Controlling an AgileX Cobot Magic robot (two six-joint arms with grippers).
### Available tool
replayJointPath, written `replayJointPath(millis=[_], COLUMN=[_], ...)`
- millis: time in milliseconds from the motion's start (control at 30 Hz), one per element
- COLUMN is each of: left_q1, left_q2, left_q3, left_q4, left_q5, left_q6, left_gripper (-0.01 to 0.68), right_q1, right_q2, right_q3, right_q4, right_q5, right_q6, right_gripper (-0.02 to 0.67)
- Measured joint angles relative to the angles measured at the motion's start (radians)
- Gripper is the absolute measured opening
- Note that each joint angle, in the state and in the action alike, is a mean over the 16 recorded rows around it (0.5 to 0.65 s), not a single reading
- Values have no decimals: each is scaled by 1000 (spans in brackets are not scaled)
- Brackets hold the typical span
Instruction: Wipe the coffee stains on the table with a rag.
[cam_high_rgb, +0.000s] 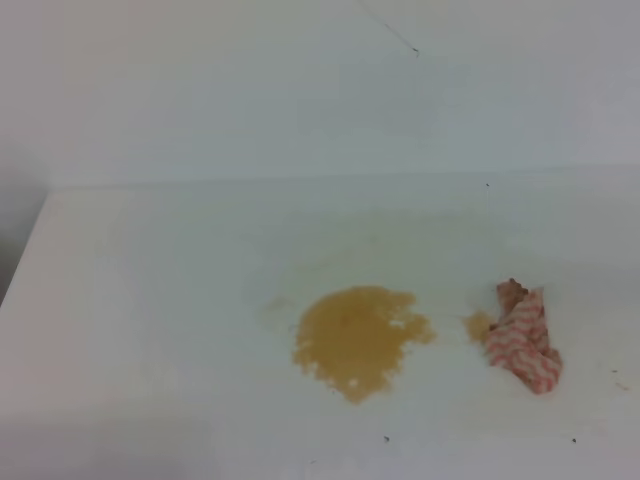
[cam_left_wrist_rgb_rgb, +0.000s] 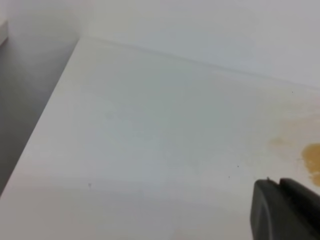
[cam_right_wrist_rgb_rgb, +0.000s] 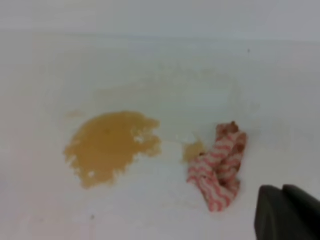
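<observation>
White table (cam_high_rgb: 150, 330), striped rag (cam_right_wrist_rgb_rgb: 218, 170) beside coffee stains (cam_right_wrist_rgb_rgb: 111, 146), up-left of clenched, empty right end effector (cam_right_wrist_rgb_rgb: 285, 212).

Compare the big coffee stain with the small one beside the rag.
Size: the big stain is far wider than the small stain. Outline: the big stain is ragged with pale gaps; the small stain is a compact blot. Position: the big stain lies clear of the rag; the small stain meets its left edge. Both are tan and lie on the table.
</observation>
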Motion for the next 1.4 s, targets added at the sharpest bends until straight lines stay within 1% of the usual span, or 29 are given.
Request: replayJointPath(millis=[67,133,300,467,567,633,700,833,1200,1300,1400], left_q1=[0,0,0,0,0,0,0,0,0,0,0], left_q2=[0,0,0,0,0,0,0,0,0,0,0], left_q3=[0,0,0,0,0,0,0,0,0,0,0], left_q4=[0,0,0,0,0,0,0,0,0,0,0], left_q5=[0,0,0,0,0,0,0,0,0,0,0], left_q6=[0,0,0,0,0,0,0,0,0,0,0], left_gripper=[-3,-3,-3,-3,-3,-3,-3,-3,-3,-3,-3], right_q1=[7,12,21,27,34,41,51,75,122,124,124], right_q2=[73,148,336,503,592,649,702,800,1031,1080,1118], right_q3=[-34,-68,-142,-190,-213,-229,-244,-276,-347,-358,-365], right_q4=[2,9,39,84,106,114,115,101,14,-8,-25], right_q5=[31,55,98,91,73,59,38,-9,-102,-107,-116], right_q6=[-12,-25,-62,-91,-101,-105,-108,-105,-53,-45,-52], right_gripper=[21,58,198,331,400,424,430,420,395,361,290])
